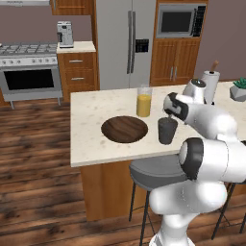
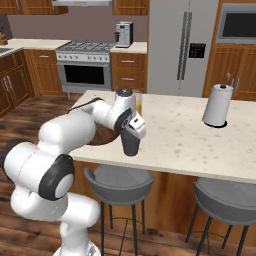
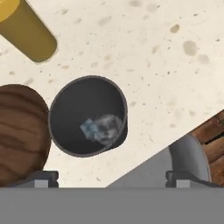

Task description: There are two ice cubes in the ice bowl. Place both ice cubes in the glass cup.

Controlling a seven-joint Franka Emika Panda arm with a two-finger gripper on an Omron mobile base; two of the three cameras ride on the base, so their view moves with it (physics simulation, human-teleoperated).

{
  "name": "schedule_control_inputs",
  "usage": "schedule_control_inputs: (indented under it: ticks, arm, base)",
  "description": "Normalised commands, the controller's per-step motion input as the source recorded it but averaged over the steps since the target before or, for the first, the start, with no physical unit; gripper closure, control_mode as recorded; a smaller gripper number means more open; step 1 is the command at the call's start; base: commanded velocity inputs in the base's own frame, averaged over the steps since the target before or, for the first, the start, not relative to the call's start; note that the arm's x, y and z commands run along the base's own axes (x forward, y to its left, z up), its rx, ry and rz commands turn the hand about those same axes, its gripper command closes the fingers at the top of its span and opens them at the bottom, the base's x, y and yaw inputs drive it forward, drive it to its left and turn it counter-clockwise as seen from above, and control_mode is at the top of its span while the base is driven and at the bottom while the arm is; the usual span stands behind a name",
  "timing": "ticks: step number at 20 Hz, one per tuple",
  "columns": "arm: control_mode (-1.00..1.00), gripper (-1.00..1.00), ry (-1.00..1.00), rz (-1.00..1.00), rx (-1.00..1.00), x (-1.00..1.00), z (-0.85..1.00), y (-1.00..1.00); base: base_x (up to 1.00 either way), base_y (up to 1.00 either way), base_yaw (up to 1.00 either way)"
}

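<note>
Gripper pointing down over ice bowl — jaws apart.

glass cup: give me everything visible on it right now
The glass cup is a tall, clear tumbler of orange liquid, plain and handleless. It stands upright on the speckled counter, close behind the dark grey ice bowl and near the round wooden board. From the hand view, pale translucent ice lies at the bottom of the ice bowl, not in the cup; whether that is one cube or two is hard to tell. The gripper hovers just above the ice bowl's rim; contact cannot be judged.
</note>
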Motion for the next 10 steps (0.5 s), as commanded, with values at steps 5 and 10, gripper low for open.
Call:
schedule_control_inputs:
  ticks: [5,10]
  arm:
    - [-1.00,-1.00,-0.17,0.00,-0.06,-1.00,-0.63,0.07]
    - [-1.00,-1.00,-0.25,0.00,-0.04,-1.00,-0.59,-0.20]
  base:
    - [0.00,0.00,0.00]
    - [0.00,0.00,0.00]
